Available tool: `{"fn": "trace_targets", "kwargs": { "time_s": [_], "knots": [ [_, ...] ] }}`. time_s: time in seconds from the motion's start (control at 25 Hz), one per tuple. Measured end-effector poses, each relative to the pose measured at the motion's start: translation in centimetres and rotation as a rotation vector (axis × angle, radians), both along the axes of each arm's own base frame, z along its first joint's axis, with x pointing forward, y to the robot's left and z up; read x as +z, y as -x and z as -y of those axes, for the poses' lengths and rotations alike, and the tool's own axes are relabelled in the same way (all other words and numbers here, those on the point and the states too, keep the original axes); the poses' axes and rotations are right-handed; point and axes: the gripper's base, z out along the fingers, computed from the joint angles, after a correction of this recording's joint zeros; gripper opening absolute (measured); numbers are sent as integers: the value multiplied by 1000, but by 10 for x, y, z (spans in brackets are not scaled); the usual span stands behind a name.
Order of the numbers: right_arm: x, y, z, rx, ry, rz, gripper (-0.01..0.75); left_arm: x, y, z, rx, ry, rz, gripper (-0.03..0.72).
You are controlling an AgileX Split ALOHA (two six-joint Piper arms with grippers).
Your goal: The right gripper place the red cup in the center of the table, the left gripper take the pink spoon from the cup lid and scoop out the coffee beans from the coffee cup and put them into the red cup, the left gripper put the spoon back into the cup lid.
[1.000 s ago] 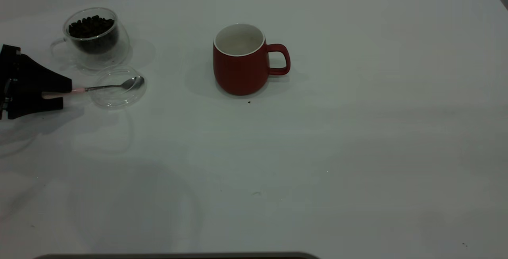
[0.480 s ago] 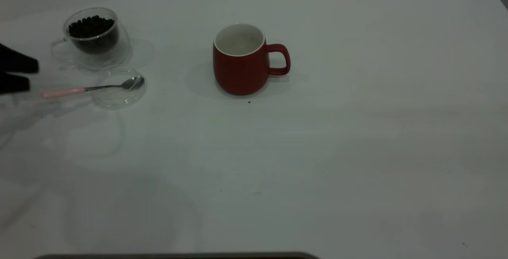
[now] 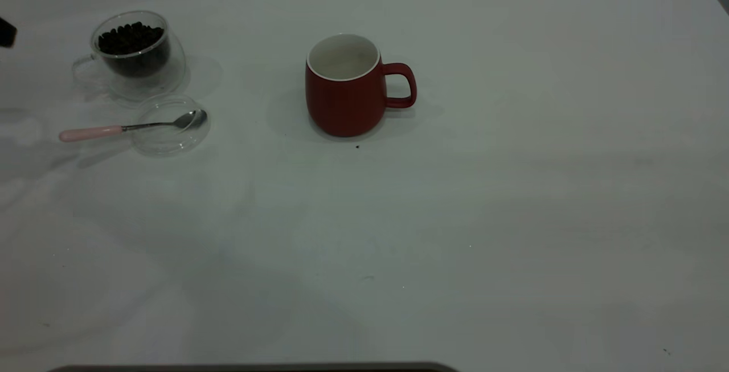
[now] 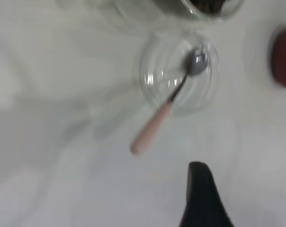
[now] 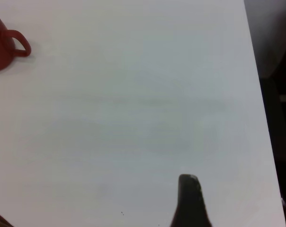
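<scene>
The red cup (image 3: pixel 342 98) stands upright near the table's (image 3: pixel 512 189) middle, handle to the right; its inside looks white. The pink spoon (image 3: pixel 91 133) lies with its metal bowl in the clear cup lid (image 3: pixel 165 139) and its pink handle sticking out above the table. The coffee cup (image 3: pixel 142 73) with coffee beans (image 3: pixel 130 37) stands just behind the lid. My left gripper (image 3: pixel 5 33) is only a black tip at the far left edge, away from the spoon and empty. One of its fingers (image 4: pixel 202 194) shows in the left wrist view, alone. One right finger (image 5: pixel 189 201) shows over bare table.
A small dark speck (image 3: pixel 357 146) lies just in front of the red cup. The table's right edge (image 5: pixel 256 94) runs close beside the right gripper, with dark floor beyond. The red cup also shows far off in the right wrist view (image 5: pixel 1 47).
My left gripper let go of the spoon handle and drew back to the left and away, almost out of the exterior view. The spoon stays in the lid.
</scene>
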Motion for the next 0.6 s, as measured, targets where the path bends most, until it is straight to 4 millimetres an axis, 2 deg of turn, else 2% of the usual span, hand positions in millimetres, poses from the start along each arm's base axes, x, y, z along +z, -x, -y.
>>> {"fn": "trace_targets", "kwargs": {
  "time_s": [0.16, 0.32, 0.44, 0.6],
  "knots": [
    [0, 0, 0, 0, 0, 0, 579, 62, 7, 11, 20, -172, -75, 525],
    [0, 0, 0, 0, 0, 0, 579, 120, 33, 21, 71, -298, -128, 525],
    [0, 0, 0, 0, 0, 0, 579, 150, 57, 25, 70, -339, -160, 525],
    [0, 0, 0, 0, 0, 0, 579, 177, 73, 29, 92, -386, -85, 525]
  ]
}}
